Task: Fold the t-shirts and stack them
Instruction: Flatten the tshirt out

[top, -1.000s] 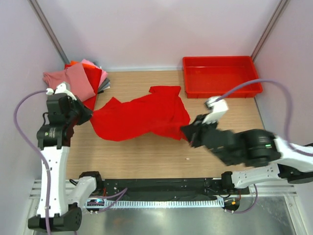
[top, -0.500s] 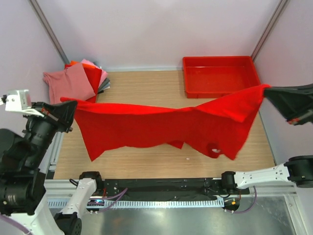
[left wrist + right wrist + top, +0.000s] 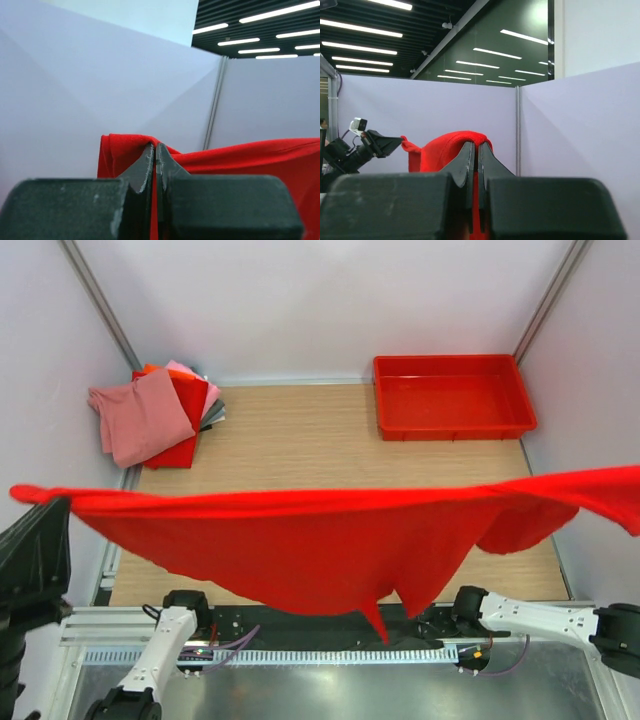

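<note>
The bright red t-shirt [image 3: 330, 540] is stretched wide and held high above the table, close to the top camera, sagging to a point at its middle. My left gripper [image 3: 155, 146] is shut on its left end [image 3: 125, 150]; only part of that gripper [image 3: 35, 555] shows at the left edge of the top view. My right gripper [image 3: 476, 144] is shut on the shirt's right end [image 3: 447, 147] and is out of the top view. A stack of folded t-shirts [image 3: 155, 415] in dusty pink, red, orange and grey lies at the table's back left.
A rigid red plastic tray [image 3: 452, 397] stands at the back right of the wooden table [image 3: 290, 435]. Pale walls close in both sides and the back. The arm bases and a rail [image 3: 300, 625] run along the near edge.
Both grippers have lifted the red shirt off the table, pulled it apart sideways and raised it higher toward the camera. The right gripper has left the top view.
</note>
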